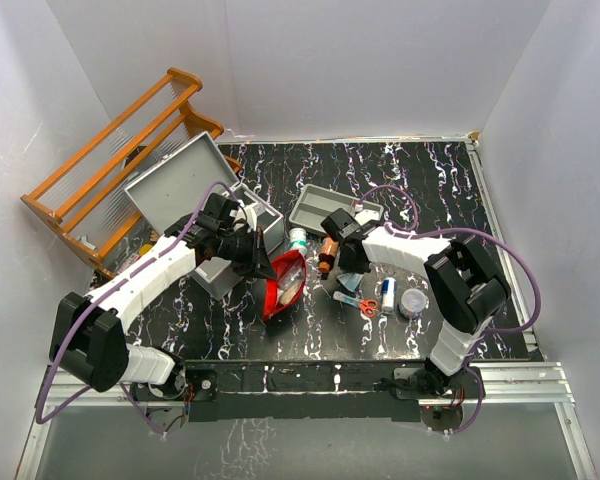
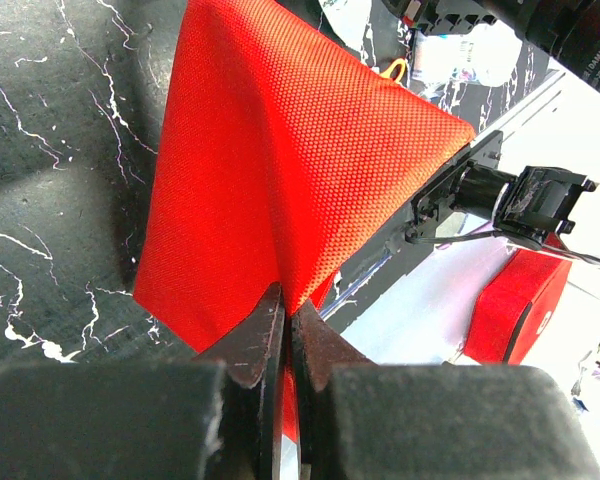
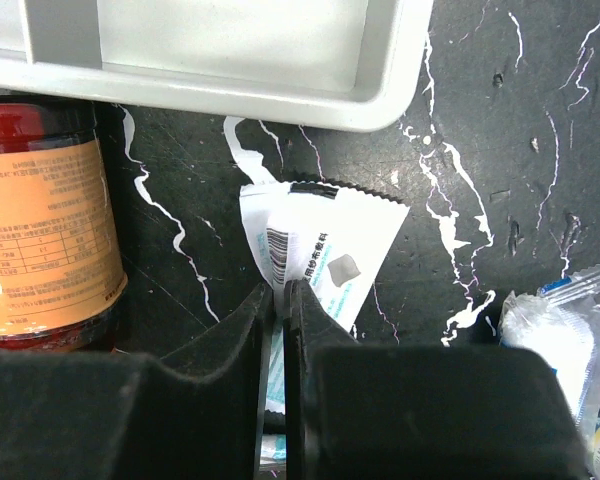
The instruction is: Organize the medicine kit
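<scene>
The medicine kit (image 1: 175,180) is a grey metal case at the back left with its lid standing open. My left gripper (image 1: 257,260) is in front of it, shut on an edge of the red fabric pouch (image 1: 285,285). In the left wrist view the jaws (image 2: 288,330) pinch the pouch's red cloth (image 2: 280,150), which hangs tented over the black table. My right gripper (image 1: 346,264) is shut on a white sachet with a barcode (image 3: 325,250). The sachet runs between the closed jaws (image 3: 280,300), just in front of the grey tray.
A shallow grey two-compartment tray (image 1: 335,207) lies at centre back; its rim shows in the right wrist view (image 3: 280,95). An orange-labelled bottle (image 3: 45,220), red scissors (image 1: 362,304), a blue-white tube (image 1: 388,293), a round tub (image 1: 413,302) and a wrapped bandage (image 3: 555,345) lie nearby. A wooden rack (image 1: 120,160) stands at the back left.
</scene>
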Tool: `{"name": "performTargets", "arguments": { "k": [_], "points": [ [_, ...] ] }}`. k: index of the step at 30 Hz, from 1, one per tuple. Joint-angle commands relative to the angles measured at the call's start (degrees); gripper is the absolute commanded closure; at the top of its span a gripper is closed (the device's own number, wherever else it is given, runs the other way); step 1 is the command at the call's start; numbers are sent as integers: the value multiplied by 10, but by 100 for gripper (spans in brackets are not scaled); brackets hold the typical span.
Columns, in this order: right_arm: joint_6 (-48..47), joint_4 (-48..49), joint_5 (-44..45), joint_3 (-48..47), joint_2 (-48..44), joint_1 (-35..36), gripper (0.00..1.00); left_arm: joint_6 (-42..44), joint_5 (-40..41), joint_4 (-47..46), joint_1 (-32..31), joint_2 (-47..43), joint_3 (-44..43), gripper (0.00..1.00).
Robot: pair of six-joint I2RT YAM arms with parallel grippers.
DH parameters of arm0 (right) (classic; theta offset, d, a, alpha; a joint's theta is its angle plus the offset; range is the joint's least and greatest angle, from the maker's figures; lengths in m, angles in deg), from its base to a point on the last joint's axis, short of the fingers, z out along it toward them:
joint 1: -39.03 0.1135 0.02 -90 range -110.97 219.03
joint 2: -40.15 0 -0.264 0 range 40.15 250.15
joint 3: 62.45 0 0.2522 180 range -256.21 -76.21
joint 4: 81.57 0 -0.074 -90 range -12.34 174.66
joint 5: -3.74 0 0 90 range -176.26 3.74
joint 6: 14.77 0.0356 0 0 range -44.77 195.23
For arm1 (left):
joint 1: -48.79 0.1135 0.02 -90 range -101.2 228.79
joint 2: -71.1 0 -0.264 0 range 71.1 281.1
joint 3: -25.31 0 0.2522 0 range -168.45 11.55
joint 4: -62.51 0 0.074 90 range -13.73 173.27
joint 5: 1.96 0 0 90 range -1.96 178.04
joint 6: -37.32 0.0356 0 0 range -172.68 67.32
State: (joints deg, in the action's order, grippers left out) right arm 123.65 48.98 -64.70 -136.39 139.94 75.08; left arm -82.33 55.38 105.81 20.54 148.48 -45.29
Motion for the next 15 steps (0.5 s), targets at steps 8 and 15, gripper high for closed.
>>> {"name": "performTargets", "arguments": {
  "k": [8, 15],
  "points": [
    [-33, 107, -39, 74, -176, -1, 95, -13, -42, -20, 0, 0, 1, 100],
    [-61, 232, -153, 128, -328, 1, 91, -16, -49, -25, 0, 7, -3, 100]
  ]
}}
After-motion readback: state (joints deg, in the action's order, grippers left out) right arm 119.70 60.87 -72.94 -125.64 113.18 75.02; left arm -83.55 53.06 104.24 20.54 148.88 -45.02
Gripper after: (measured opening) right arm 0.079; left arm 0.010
